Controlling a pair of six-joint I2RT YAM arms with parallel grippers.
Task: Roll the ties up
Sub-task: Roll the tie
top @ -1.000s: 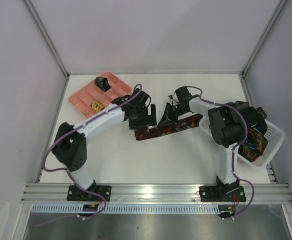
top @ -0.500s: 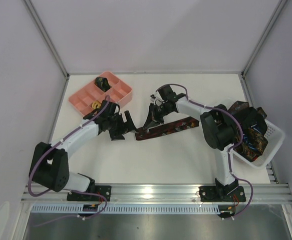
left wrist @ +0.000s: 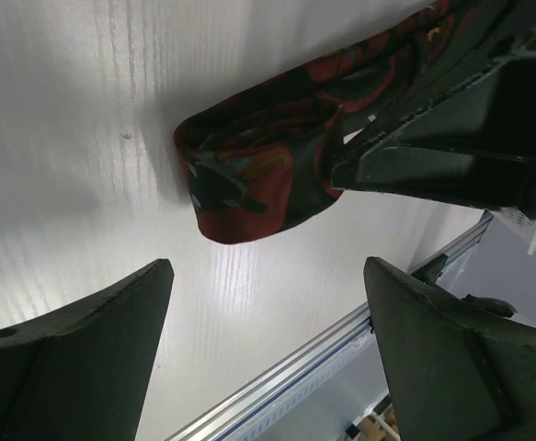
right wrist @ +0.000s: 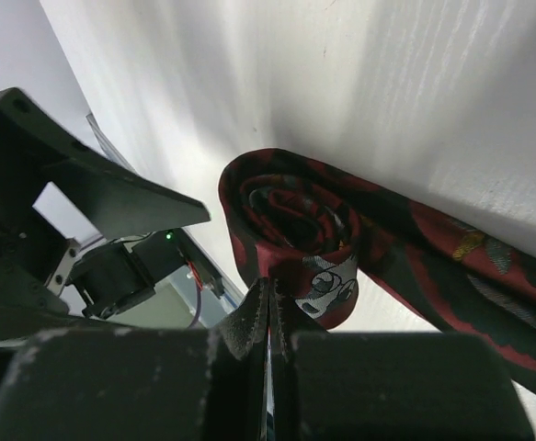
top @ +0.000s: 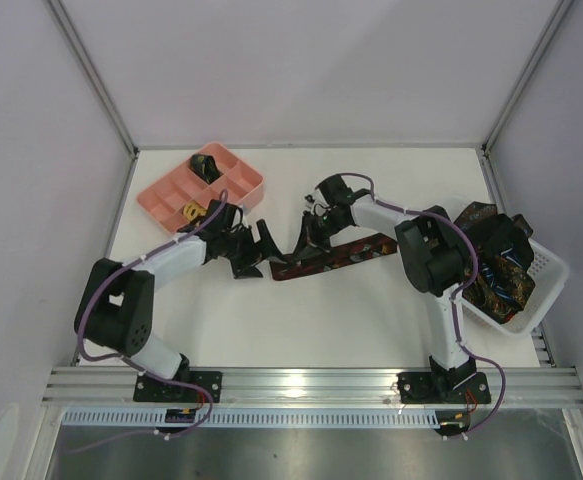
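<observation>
A dark tie with red patterning (top: 346, 252) lies across the middle of the table, its left end curled into a loose roll (right wrist: 290, 225). My right gripper (top: 304, 240) is shut on the edge of that roll (right wrist: 269, 287), which rests on the table. My left gripper (top: 259, 250) is open and empty just left of the roll. In the left wrist view the roll (left wrist: 249, 175) lies ahead of the open fingers (left wrist: 111, 312), apart from them, with the right gripper (left wrist: 451, 138) on it.
A pink compartment tray (top: 233, 190) stands at the back left, holding a dark rolled tie (top: 208, 165) and a yellow-patterned one (top: 193, 211). A white mesh basket (top: 551, 275) at the right edge holds several more ties (top: 501, 260).
My right gripper has moved left along the tie, curling its end into a roll. My left gripper drew back to the left, then came slightly right, staying open.
</observation>
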